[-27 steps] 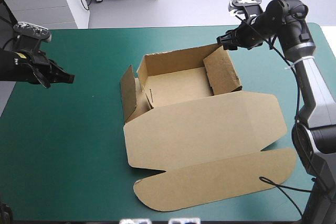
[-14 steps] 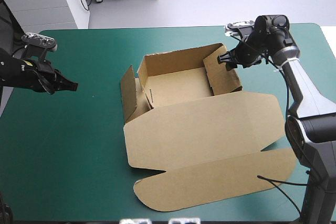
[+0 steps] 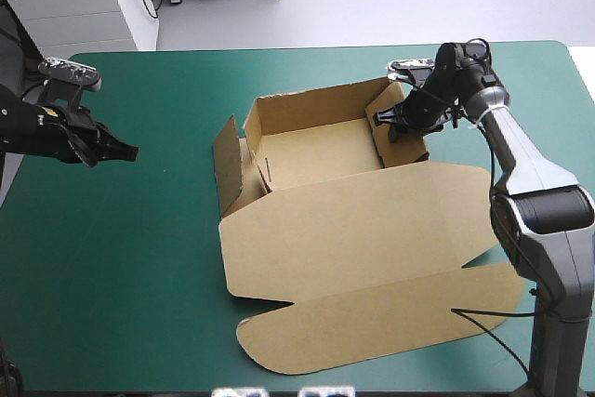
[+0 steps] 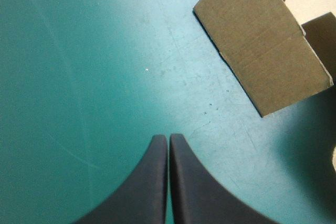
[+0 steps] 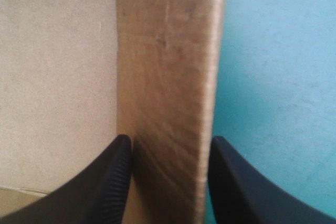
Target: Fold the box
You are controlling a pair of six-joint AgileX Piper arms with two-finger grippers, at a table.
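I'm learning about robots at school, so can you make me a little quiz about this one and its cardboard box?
1. True or false: the left pincer is touching the box.
2. What stands between the fingers of the right pincer? A: a side wall of the box. B: a T-shirt. C: nothing at all.
3. Fill the gap: the left pincer's fingers are ____ (open or shut).

Key: 1 false, it hangs over the bare cover, well apart from the box. 2 A. 3 shut.
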